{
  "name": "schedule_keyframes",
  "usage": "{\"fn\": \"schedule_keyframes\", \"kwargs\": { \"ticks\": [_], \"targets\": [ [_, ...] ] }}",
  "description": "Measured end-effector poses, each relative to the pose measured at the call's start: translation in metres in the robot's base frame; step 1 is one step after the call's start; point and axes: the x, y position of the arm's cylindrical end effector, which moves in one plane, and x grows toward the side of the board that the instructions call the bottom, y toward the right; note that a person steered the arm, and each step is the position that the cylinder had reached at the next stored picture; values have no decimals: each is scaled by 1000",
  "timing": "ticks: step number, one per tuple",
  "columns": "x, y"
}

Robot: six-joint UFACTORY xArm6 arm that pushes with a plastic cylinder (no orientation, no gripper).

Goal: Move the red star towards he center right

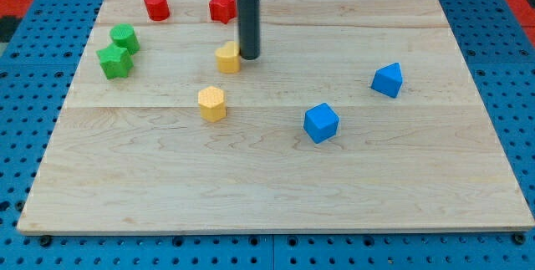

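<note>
Pale wood makes up the tabletop (276, 178), a board of planks lying on a blue pegboard (25, 136) with rows of small holes. No box, bowl or tray stands on it; the blocks lie loose on the bare wood.

The red star (221, 7) sits near the view's top edge, a little left of the middle, just left of the dark rod. Left of it, also along the top, stands a red cylinder (156, 6), well apart from the star.

The rod comes down from the view's top, and my tip (249, 56) rests on the wood below and slightly right of the red star, not touching it. The tip is just beside a yellow block (227, 57), at its right side; whether the two touch I cannot tell. That block's shape is a heart. There is no hand on this arm, only the rod, so nothing is grasped.

A second yellow block (212, 103), six-sided, lies lower down, near the board's middle left.

At the view's left, a green cylinder-like block (124, 38) and a green star-like block (114, 61) sit close together, seemingly touching.

On the right half, a blue cube (321, 123) lies near the centre, and a blue wedge-shaped block (387, 79) lies further right and higher, the two well apart.
</note>
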Motion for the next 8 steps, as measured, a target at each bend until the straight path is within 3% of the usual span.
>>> {"fn": "schedule_keyframes", "kwargs": {
  "ticks": [1,3,6,8],
  "targets": [
    [0,-39],
    [-18,-49],
    [-74,45],
    [-149,42]
  ]
}}
